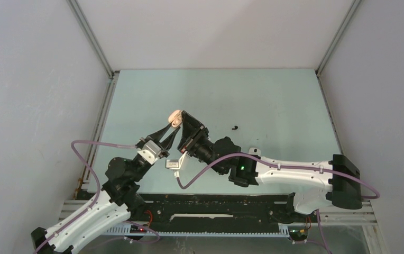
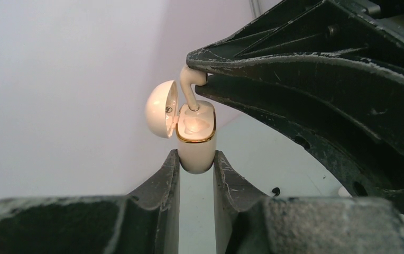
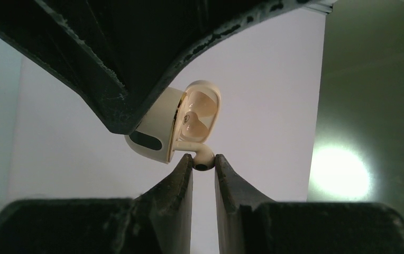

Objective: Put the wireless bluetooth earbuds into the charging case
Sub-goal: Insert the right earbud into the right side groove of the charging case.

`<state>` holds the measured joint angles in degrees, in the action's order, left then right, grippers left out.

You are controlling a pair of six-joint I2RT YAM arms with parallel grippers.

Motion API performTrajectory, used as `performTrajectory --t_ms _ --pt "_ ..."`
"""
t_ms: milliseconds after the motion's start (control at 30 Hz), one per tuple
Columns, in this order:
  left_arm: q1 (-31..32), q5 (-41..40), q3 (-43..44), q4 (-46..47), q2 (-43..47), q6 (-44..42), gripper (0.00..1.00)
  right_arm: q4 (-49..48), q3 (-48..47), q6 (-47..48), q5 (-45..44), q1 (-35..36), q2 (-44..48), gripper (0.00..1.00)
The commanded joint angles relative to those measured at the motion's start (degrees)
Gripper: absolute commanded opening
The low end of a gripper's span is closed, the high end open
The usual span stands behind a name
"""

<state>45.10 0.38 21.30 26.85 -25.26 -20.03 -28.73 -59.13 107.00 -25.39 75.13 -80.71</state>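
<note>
L gripper (image 2: 196,160) clamping charging case (image 2: 195,143), lid open, mid-frame. R gripper (image 3: 204,160) pinching beige earbud (image 2: 188,90), stem tip entering slot. Doing insertion step; next needing straight push down, then release.

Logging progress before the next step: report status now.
Left end effector shut on open charging case. Right end effector shut on beige earbud, stem at case slot. Small black object apart on table.

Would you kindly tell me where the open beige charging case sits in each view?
Top external: charging case, just left of centre.
Left wrist: case at centre, upright between left fingers.
Right wrist: case at centre, tilted, above right fingers.
Shared landmark: the earbud at its mouth.
</note>
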Motion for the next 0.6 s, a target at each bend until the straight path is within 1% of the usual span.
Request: performTrajectory --t_ms 0,267,467,567 --pt "0.2 -0.2 0.8 2.7 -0.3 -0.3 0.0 1.3 -0.4 2.0 -1.9 0.4 -0.3 0.07" --pt "0.2 -2.9 -0.2 4.9 1.1 0.8 0.0 0.9 -0.4 3.5 -3.7 0.4 -1.3 0.08" --pt "0.2 -2.7 0.1 4.5 0.6 0.9 0.0 1.4 -0.4 4.0 -4.2 0.4 -1.3 0.18" --pt "0.2 -2.6 0.2 4.3 0.3 0.9 0.0 1.6 -0.4 4.2 -4.2 0.5 -1.2 0.21"
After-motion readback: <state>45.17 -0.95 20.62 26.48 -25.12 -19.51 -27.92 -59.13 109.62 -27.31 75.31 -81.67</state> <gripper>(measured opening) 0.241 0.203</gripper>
